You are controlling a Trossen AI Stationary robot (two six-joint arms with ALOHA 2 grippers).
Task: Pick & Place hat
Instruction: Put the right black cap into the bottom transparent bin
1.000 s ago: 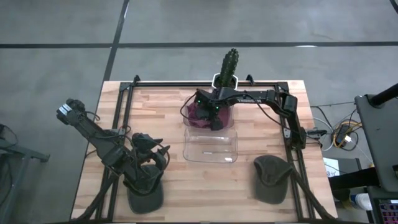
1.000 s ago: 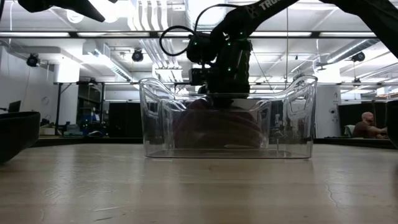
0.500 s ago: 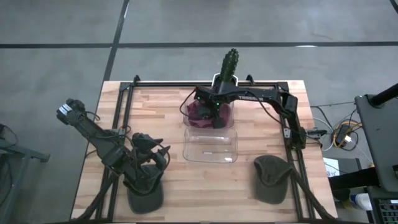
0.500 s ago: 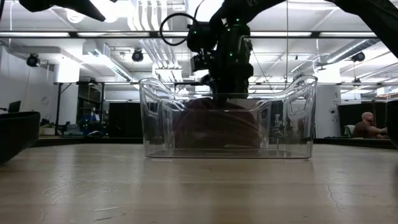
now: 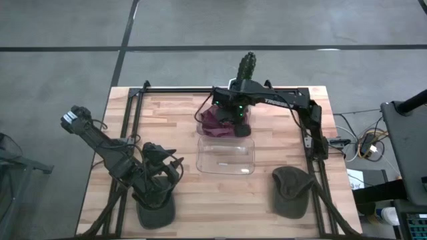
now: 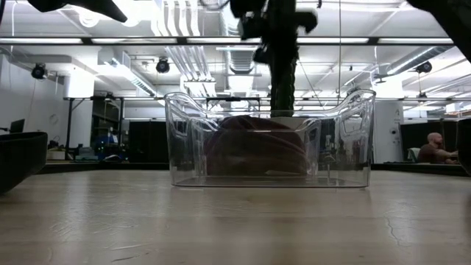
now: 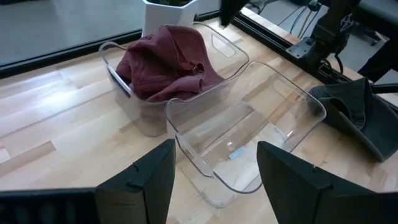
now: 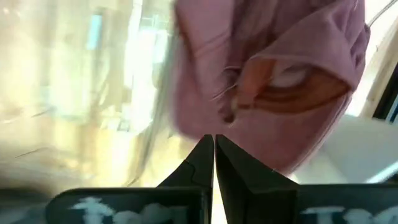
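Note:
A maroon hat [image 5: 217, 122] lies crumpled in the far clear bin [image 5: 201, 131], resting on the bin's floor [image 6: 257, 143]. My right gripper [image 5: 233, 115] hangs just above it, fingers shut [image 8: 213, 143], the hat [image 8: 280, 81] below them. My left gripper [image 5: 159, 187] waits open [image 7: 216, 146] at the table's near left, over a dark green hat [image 5: 155, 212]; it does not touch that hat. A second dark hat [image 5: 290, 192] lies flat on the table near the right edge.
An empty clear bin [image 5: 227, 160] stands just nearer than the far bin. A potted cactus [image 5: 245, 67] stands at the far edge behind the bins. A black frame [image 5: 133, 113] runs round the table. Bare wood [image 5: 167, 127] lies left of the bins.
My right gripper has risen out of the far bin to above its rim and drawn a little toward the far edge. The maroon hat has stayed lying in the bin.

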